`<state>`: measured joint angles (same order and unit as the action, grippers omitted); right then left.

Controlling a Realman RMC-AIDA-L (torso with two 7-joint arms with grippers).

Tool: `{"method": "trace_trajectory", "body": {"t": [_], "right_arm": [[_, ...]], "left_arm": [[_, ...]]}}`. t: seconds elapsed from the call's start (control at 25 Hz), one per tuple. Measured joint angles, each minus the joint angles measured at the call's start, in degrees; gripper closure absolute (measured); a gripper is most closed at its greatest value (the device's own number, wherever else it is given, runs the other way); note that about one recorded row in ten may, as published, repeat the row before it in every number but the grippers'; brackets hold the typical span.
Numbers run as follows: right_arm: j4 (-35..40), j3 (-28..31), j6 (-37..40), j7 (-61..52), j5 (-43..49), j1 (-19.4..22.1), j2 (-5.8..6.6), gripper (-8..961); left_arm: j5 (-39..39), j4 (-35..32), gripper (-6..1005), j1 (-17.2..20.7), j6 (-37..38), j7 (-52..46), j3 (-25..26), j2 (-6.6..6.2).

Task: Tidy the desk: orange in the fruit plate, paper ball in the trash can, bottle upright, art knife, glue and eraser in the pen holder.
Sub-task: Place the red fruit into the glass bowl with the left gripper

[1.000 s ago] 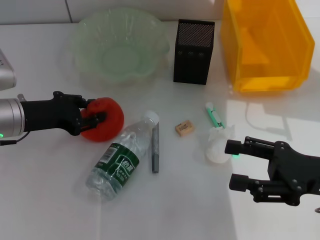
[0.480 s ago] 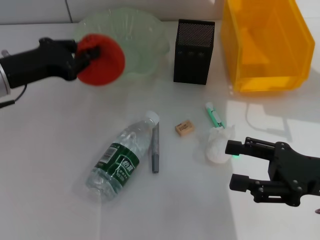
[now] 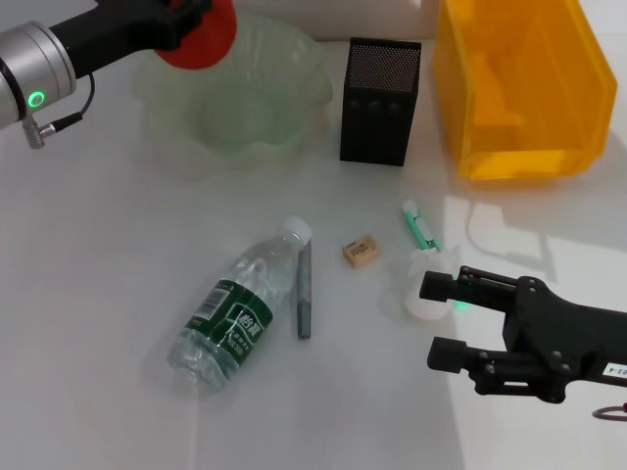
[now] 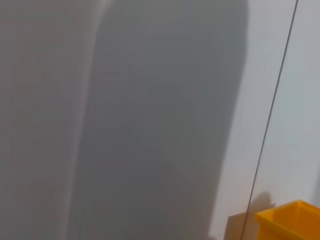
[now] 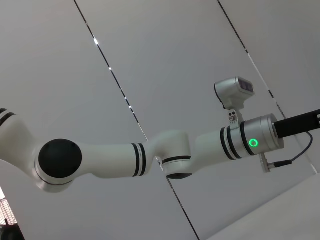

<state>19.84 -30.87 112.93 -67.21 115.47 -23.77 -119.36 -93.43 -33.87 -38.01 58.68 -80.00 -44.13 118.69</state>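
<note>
In the head view my left gripper [image 3: 184, 20] is shut on the red-orange orange [image 3: 201, 41], held above the far-left rim of the pale green fruit plate [image 3: 294, 127]. My right gripper [image 3: 428, 320] is open low at the right, its upper finger beside the white paper ball [image 3: 423, 294], which it partly hides. The clear bottle [image 3: 230, 315] lies on its side. Beside it lies the grey art knife [image 3: 304, 294]. The tan eraser [image 3: 361, 251] and green glue [image 3: 419, 225] lie near the middle. At the back stand the black mesh pen holder [image 3: 380, 101] and the yellow trash can [image 3: 524, 88].
The left wrist view shows a grey wall and a corner of the yellow trash can [image 4: 290, 220]. My left arm [image 5: 165, 155] crosses the right wrist view against wall panels. White tabletop [image 3: 88, 294] lies to the left of the bottle.
My left gripper has carried the orange up from the table beside the bottle to above the plate's far-left rim. My right gripper has shifted slightly left, closer to the paper ball.
</note>
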Motion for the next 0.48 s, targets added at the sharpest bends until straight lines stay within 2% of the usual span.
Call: {"method": "trace_trajectory", "body": {"t": [0.28,0.48], "right_arm": [[-1.4,0.0,-1.3,0.6,0.0,-0.5,-0.04,146],[-1.4,0.3,-1.3,0.6,0.0,-0.8,-0.06,146]], "left_arm": [[1.5,0.5,608,-0.1,0.1,1.9,-0.1,0.22],[2.1,0.2,452,1.9,8.2,2.0,0.4,-0.36]]}}
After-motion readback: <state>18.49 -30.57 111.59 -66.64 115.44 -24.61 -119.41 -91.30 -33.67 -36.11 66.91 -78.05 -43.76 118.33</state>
